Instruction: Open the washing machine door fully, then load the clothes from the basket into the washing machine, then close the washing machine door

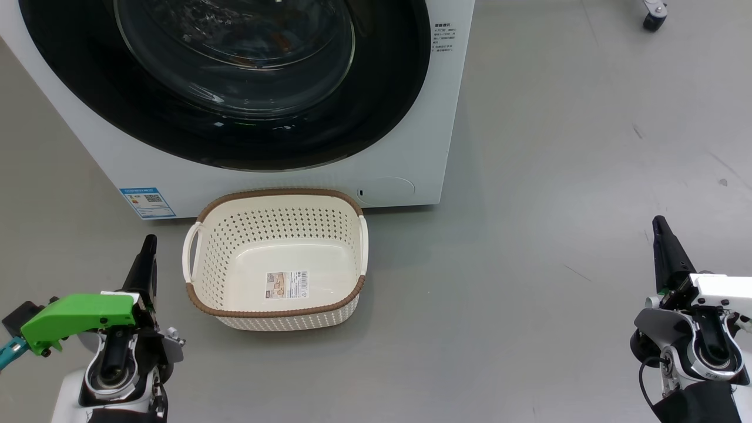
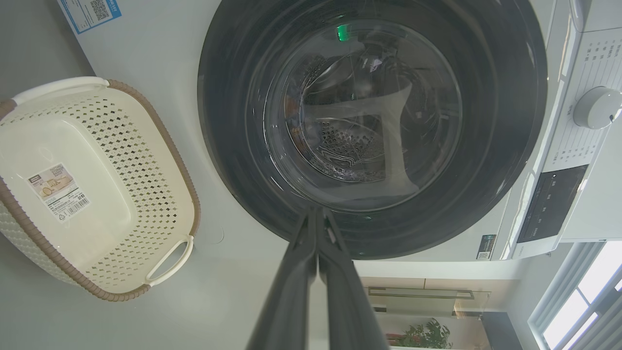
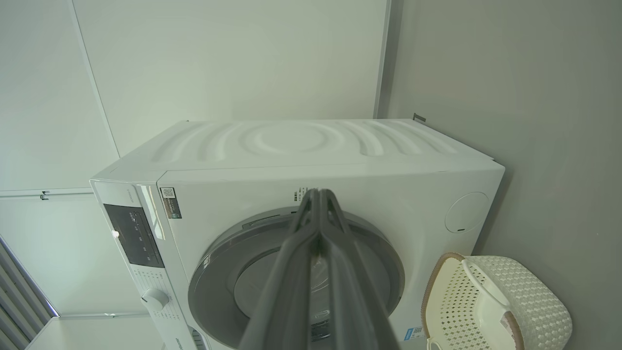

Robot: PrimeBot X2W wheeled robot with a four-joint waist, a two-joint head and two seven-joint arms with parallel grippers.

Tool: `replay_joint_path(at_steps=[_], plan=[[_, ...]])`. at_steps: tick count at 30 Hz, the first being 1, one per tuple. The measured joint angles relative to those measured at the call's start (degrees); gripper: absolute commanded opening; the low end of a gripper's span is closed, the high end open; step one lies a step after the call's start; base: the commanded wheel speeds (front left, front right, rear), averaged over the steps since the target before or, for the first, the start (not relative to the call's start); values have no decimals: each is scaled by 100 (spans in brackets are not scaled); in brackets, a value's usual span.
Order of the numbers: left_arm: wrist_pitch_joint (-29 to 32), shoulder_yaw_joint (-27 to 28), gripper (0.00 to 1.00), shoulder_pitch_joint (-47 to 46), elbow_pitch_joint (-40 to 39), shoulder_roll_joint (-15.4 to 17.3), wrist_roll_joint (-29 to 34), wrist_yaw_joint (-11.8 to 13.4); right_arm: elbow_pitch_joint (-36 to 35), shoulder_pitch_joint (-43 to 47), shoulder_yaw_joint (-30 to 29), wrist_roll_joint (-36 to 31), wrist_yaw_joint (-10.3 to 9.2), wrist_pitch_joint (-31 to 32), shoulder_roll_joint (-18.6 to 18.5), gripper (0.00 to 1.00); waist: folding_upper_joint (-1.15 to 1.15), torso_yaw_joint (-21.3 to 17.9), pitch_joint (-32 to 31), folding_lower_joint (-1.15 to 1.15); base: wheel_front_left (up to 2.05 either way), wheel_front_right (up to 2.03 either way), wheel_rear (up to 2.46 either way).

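The washing machine stands in front of me, and its black-rimmed washing machine door lies flush against its front. Through the glass bowl I make out the steel drum and dim pale shapes with orange-brown flecks, possibly the clothes. On the floor against the machine sits the basket, holding nothing but a paper label. My left gripper is shut and empty just left of the basket; in the left wrist view its fingers point at the door's rim. My right gripper is shut and empty, far right of the basket.
Bare grey floor spreads to the right of the machine. A caster wheel stands at the far right. The machine's dial and dark control panel sit above the door. A white wall stands behind the machine.
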Motion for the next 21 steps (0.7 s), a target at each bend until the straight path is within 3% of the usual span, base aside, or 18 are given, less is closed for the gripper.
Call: replay_joint_path(at_steps=[21], plan=[[0, -1, 0, 0, 0, -1, 0, 0, -1, 0, -2, 0, 0, 0, 2, 0, 0, 0, 0, 0, 0, 0, 0]])
